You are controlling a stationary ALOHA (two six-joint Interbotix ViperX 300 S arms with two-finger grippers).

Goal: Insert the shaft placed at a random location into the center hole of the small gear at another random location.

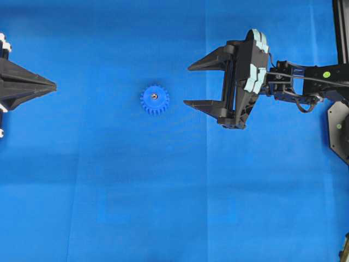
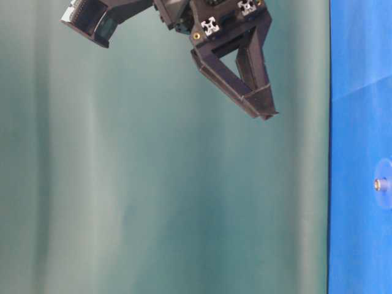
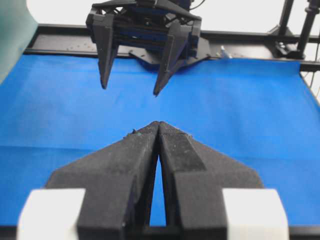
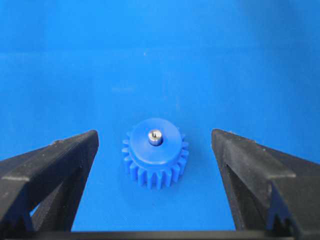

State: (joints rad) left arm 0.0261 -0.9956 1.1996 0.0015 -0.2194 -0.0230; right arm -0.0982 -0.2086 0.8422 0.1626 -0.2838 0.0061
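Note:
The small gear lies flat on the blue cloth, left of centre in the overhead view. The shaft stands in its hub as a shiny dot and fills the center hole, which is hidden by it. The right wrist view shows the gear with the pin sticking up from the hub. My right gripper hangs open just right of the gear, with nothing between its fingers. Far to the left, my left gripper is shut and empty, its tips touching.
Blue cloth covers the whole table. The right arm reaches in from the right edge. A black frame rail runs along the far side in the left wrist view. From table level, the gear and pin show against the cloth.

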